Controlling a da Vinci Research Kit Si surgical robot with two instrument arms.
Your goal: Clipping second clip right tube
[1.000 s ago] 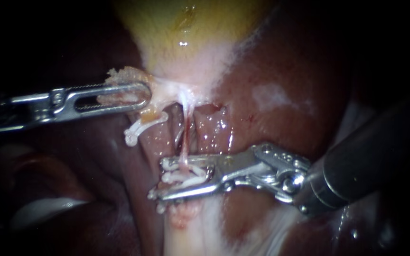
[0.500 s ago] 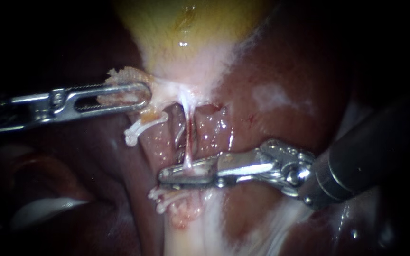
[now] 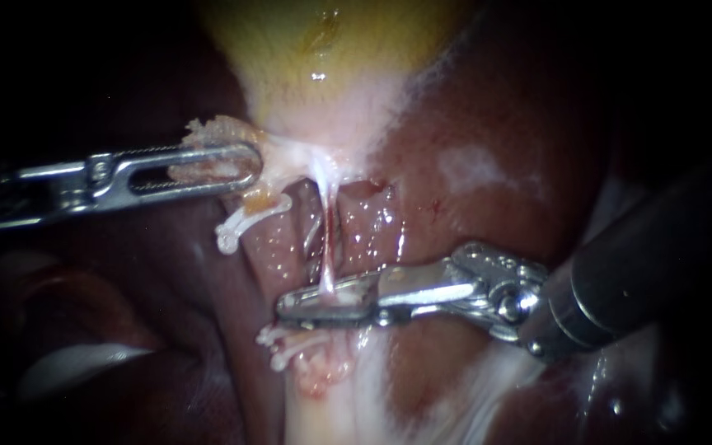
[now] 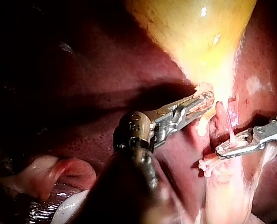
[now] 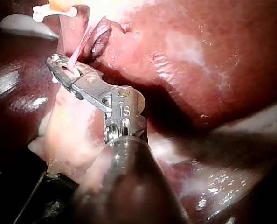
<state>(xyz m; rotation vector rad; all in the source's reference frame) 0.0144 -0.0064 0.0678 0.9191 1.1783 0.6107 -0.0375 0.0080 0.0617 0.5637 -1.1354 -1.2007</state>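
My right instrument (image 3: 286,306) comes in from the lower right, its jaws shut across the thin pale right tube (image 3: 325,227) below the gallbladder neck; a sliver of white shows between them. Just under the jaws a white clip (image 3: 286,346) sits on the same strand. My left instrument (image 3: 250,165) has slotted jaws shut on frayed tissue at the neck of the yellow gallbladder (image 3: 323,58). Another white clip (image 3: 245,221) sits on the left tube. In the right wrist view the jaws (image 5: 59,67) pinch the tube (image 5: 82,39). The left wrist view shows my left jaws (image 4: 204,99) on the neck tissue.
Dark red liver (image 3: 488,140) surrounds the field on both sides and lies behind the tubes. Pale fatty tissue (image 3: 323,412) runs down below the clipped spot. The right instrument's thick shaft (image 3: 636,272) covers the lower right.
One second ago my right jaws stood open around the tube with a white clip in them; they have since shut on it a little higher up. The left instrument has stayed still.
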